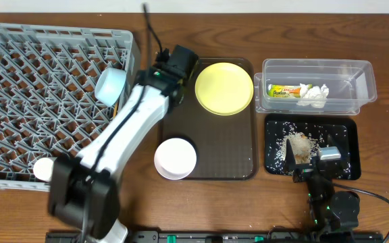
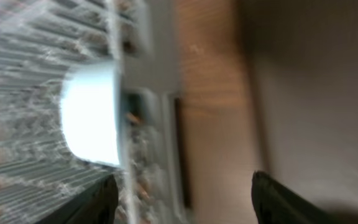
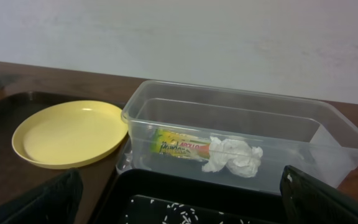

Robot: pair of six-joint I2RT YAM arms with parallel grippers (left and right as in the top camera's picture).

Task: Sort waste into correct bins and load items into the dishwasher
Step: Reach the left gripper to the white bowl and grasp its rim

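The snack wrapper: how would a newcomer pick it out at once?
In the overhead view, find the clear plastic box at the right, just above the black tray speckled with rice. Inside lies the snack wrapper, beside a crumpled tissue. The wrapper is flat and printed in green and orange, while the tissue is plain white.

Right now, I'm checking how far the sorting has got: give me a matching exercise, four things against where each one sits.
Things:
1. yellow plate
2. light blue bowl
3. snack wrapper
4. rice grains

Places:
A. clear box
B. black tray
C. brown serving tray
D. grey dish rack

Pairs: 1-C, 2-D, 3-A, 4-B.
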